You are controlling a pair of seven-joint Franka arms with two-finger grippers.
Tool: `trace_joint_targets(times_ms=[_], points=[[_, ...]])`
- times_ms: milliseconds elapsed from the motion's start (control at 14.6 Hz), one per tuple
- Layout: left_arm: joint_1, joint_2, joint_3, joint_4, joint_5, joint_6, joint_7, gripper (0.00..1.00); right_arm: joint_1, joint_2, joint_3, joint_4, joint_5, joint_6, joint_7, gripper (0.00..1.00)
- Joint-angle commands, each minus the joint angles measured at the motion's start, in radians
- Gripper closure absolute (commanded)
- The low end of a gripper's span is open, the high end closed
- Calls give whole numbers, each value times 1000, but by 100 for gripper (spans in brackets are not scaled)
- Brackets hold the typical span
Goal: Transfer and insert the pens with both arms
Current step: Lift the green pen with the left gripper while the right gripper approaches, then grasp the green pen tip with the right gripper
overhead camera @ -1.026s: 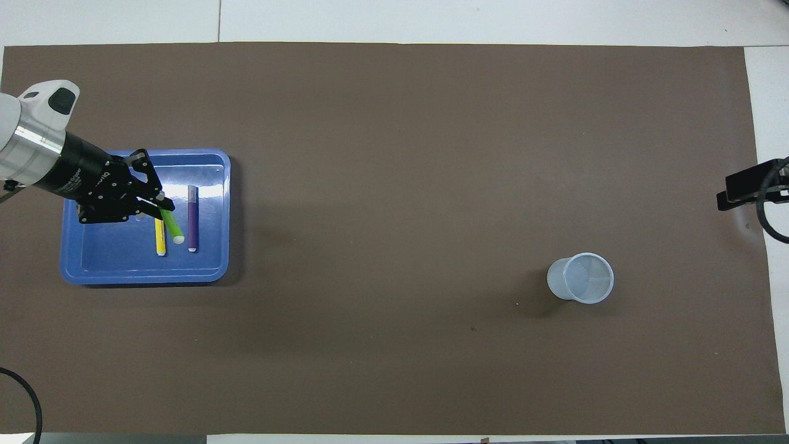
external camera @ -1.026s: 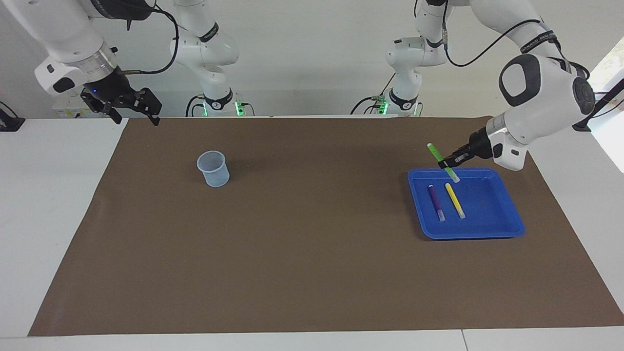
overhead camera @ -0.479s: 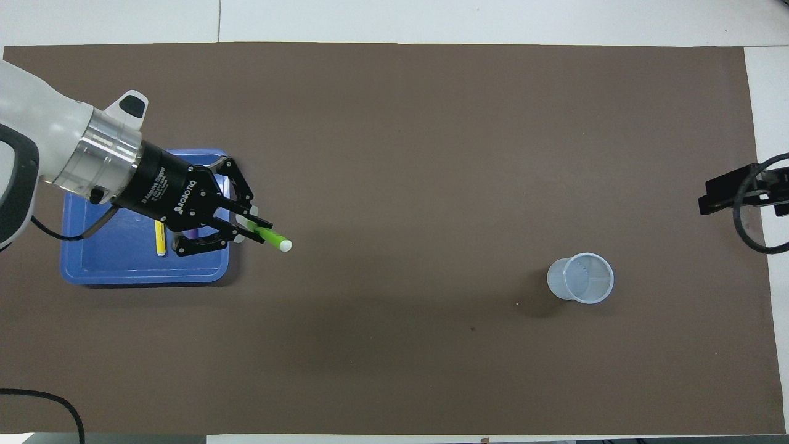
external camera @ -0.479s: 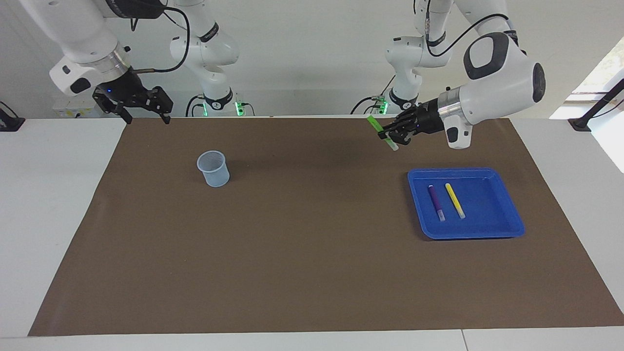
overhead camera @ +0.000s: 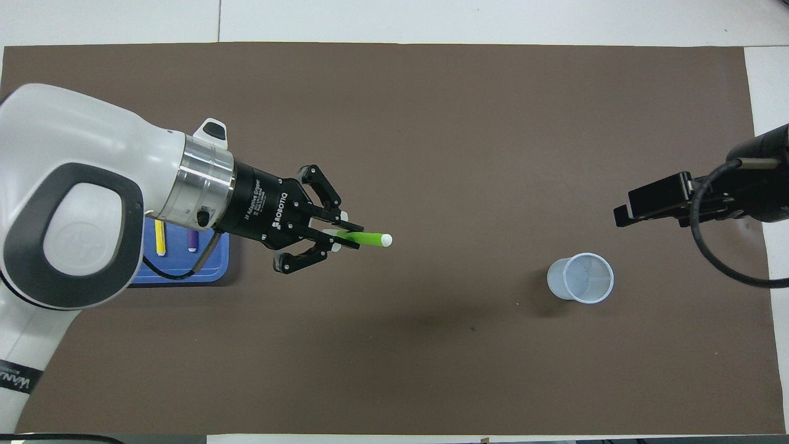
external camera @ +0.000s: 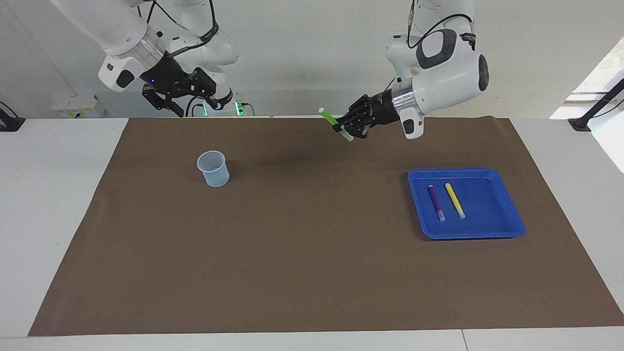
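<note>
1. Brown mat (external camera: 312,273) covers my table; the cup (external camera: 213,168) stands toward my right arm's end.
2. My right gripper (external camera: 171,101) hangs wide open, raised.
3. My left gripper (external camera: 350,126) pinches the green pen (external camera: 333,121) over the mat's middle.
4. Purple pen (external camera: 436,202) and yellow pen (external camera: 454,200) lie in the tray (external camera: 492,229).

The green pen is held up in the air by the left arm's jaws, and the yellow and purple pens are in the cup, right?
Not quite. The facing view shows the yellow pen and purple pen lying in the blue tray; the cup holds none. The green pen is indeed held aloft by the left gripper.
</note>
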Motion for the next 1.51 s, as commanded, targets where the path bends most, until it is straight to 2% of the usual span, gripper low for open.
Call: trace_joint_targets(times_ms=[0, 68, 205, 342, 547, 753, 1095, 1369, 1437], points=[[-97, -153, 13, -193, -53, 209, -115, 100, 5, -39, 11, -63, 142, 44, 206, 0], [-126, -181, 13, -232, -63, 272, -164, 100, 43, -49, 11, -89, 163, 75, 239, 0], [-140, -212, 12, -268, -76, 305, -201, 100, 80, -74, 11, -143, 223, 146, 273, 0], [-148, -215, -5, -271, -103, 336, -230, 100, 132, -98, 11, -193, 245, 204, 303, 0], [-165, -215, -21, -276, -106, 394, -267, 100, 247, -132, 11, -285, 249, 420, 332, 0], [-169, -215, -21, -276, -124, 405, -268, 100, 348, -167, 11, -365, 249, 534, 380, 0], [-168, -215, -19, -276, -127, 405, -270, 100, 347, -186, 11, -407, 248, 545, 351, 0], [-169, -215, -19, -277, -127, 416, -270, 100, 346, -186, 11, -410, 248, 556, 353, 25], [-169, -215, -19, -277, -127, 419, -270, 100, 344, -186, 11, -411, 248, 557, 351, 27]])
